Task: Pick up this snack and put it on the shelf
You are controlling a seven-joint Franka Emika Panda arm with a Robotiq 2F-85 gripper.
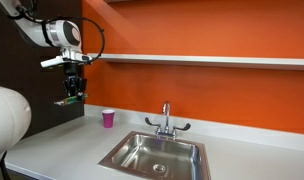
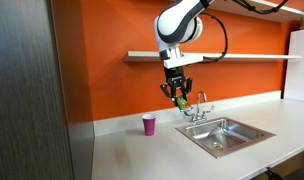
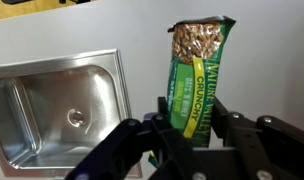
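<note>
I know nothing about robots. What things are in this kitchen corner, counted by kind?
Snack: 1 (green packet)
Cup: 1 (pink)
Sink: 1
Tap: 1
Shelf: 2
Total: 6

Orange wall [image 1: 192,30], grey counter [image 1: 72,140] w/ steel sink [image 1: 157,155], poss. dark cabinet [image 2: 32,90]
</note>
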